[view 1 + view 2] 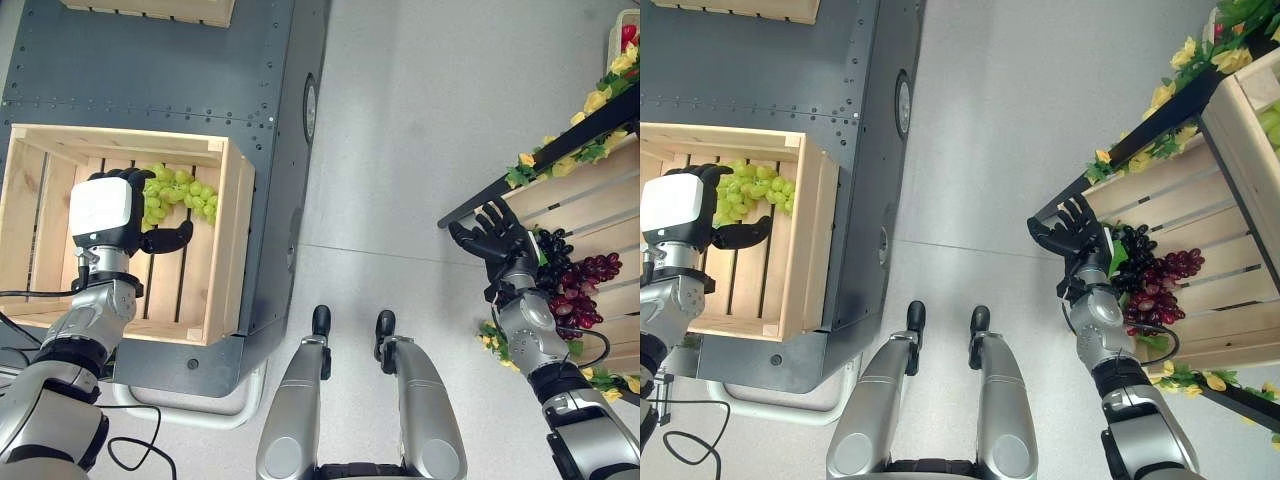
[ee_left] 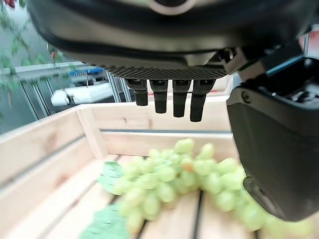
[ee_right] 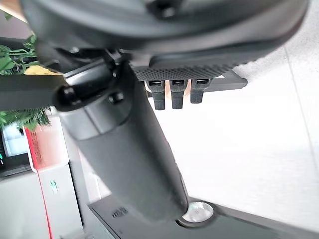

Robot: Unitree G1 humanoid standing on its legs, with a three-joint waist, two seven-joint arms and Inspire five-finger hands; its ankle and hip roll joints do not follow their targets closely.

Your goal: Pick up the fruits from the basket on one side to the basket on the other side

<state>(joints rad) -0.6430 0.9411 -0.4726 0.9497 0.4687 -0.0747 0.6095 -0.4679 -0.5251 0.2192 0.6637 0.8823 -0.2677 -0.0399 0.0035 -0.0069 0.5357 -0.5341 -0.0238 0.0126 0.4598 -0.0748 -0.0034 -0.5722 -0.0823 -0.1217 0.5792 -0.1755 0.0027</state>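
Left eye view | left hand [image 1: 105, 215] spread above green grapes [image 1: 180, 192] | right hand [image 1: 492, 234] spread beside dark grapes [image 1: 575, 280]

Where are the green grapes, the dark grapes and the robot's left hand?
green grapes [image 1: 180, 193], left eye view, middle of the bunch
dark grapes [image 1: 1160, 283], right eye view, red cluster's centre
left hand [image 1: 101, 210], left eye view, white back cover

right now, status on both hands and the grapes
Left hand open over green grapes lying in wooden crate. Right hand open, empty, beside dark grapes on slatted stand. Nothing in the way.
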